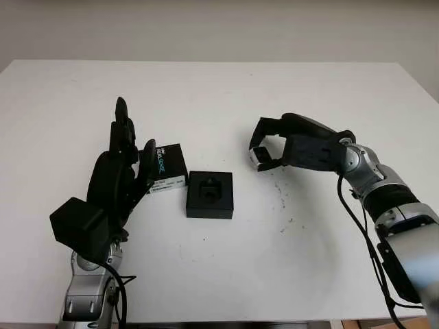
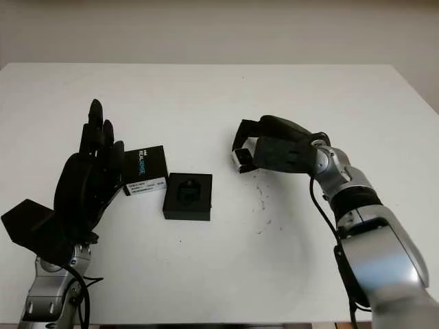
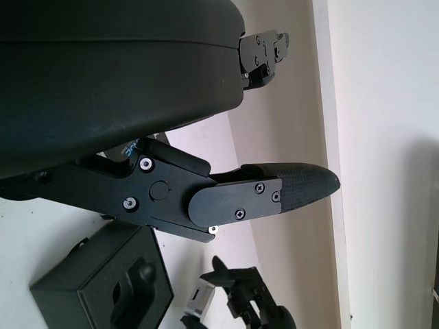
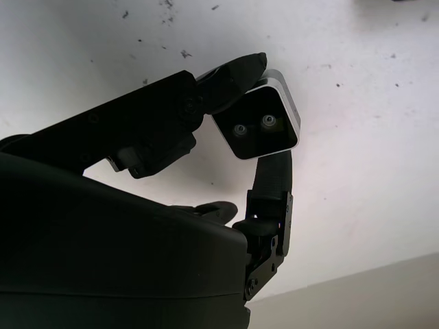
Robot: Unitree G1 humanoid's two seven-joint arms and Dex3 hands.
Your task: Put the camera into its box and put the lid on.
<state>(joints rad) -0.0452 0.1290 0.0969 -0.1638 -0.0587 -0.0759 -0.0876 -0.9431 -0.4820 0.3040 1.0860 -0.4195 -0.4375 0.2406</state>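
Note:
The open black box (image 1: pixel 209 194) with its foam insert sits at mid-table. Just left of it lies the black lid (image 1: pixel 168 164), printed with light lettering. My right hand (image 1: pixel 266 148) hovers to the right of the box, shut on the small silver camera (image 1: pixel 257 157). In the right wrist view the camera (image 4: pixel 265 126) is pinched between the fingertips above the white tabletop. My left hand (image 1: pixel 129 152) is open, held upright beside the lid's left edge. The left wrist view shows the box (image 3: pixel 103 291) and, beyond it, the camera (image 3: pixel 199 301).
The white table (image 1: pixel 219 96) stretches back to a pale wall. Small dark specks (image 1: pixel 281 195) mark the surface right of the box.

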